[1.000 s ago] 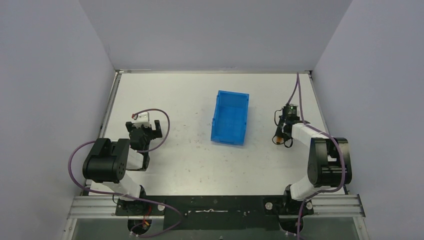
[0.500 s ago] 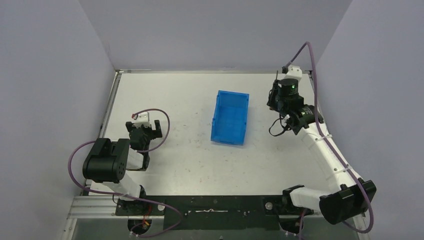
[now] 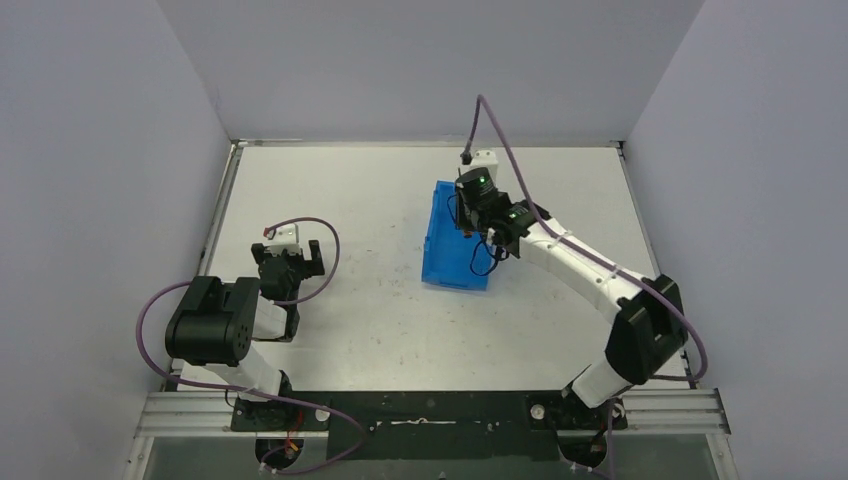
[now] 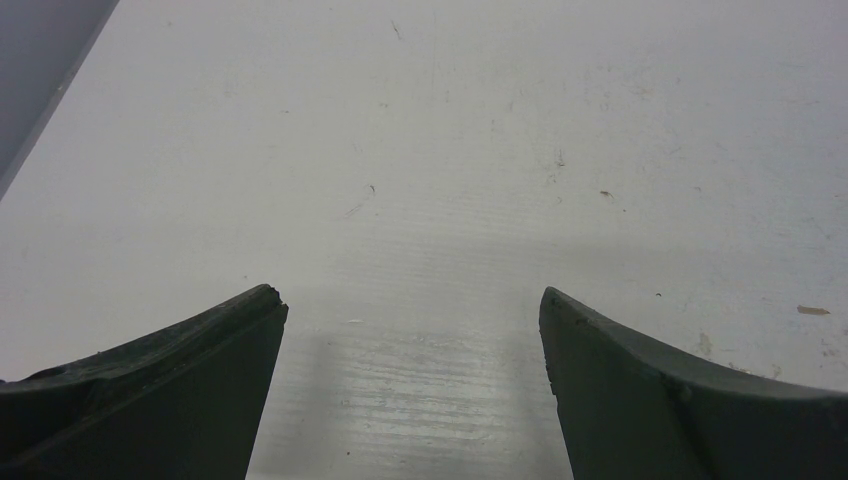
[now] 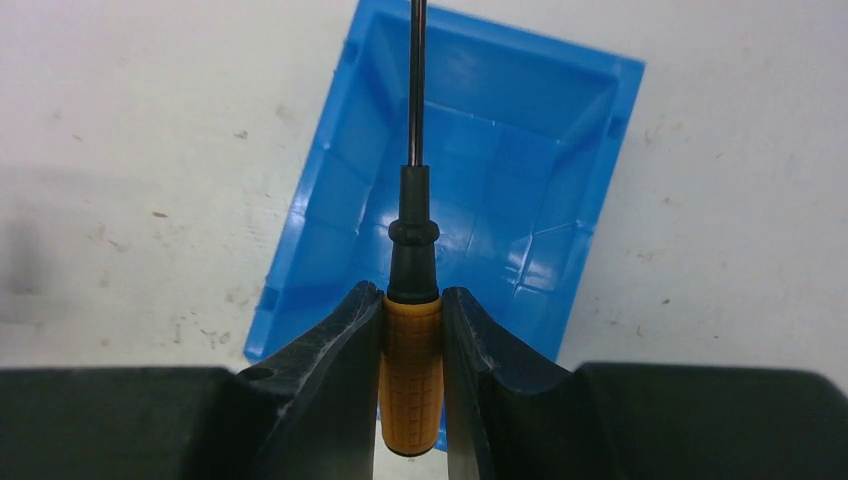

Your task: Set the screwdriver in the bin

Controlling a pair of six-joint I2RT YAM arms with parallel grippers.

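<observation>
My right gripper is shut on the orange handle of the screwdriver. Its thin black shaft points away from me over the open blue bin. The bin lies below the gripper on the white table, and the screwdriver is held above it. In the top view the right gripper hangs over the far half of the bin, and the screwdriver is hidden under the wrist. My left gripper rests at the left of the table. In its wrist view it is open and empty over bare tabletop.
Grey walls close the table on three sides. The white tabletop has a metal rail along its left edge. Purple cables loop off both arms.
The right arm has swung from the right side of the table leftward, to above the bin. The left arm has not moved.
</observation>
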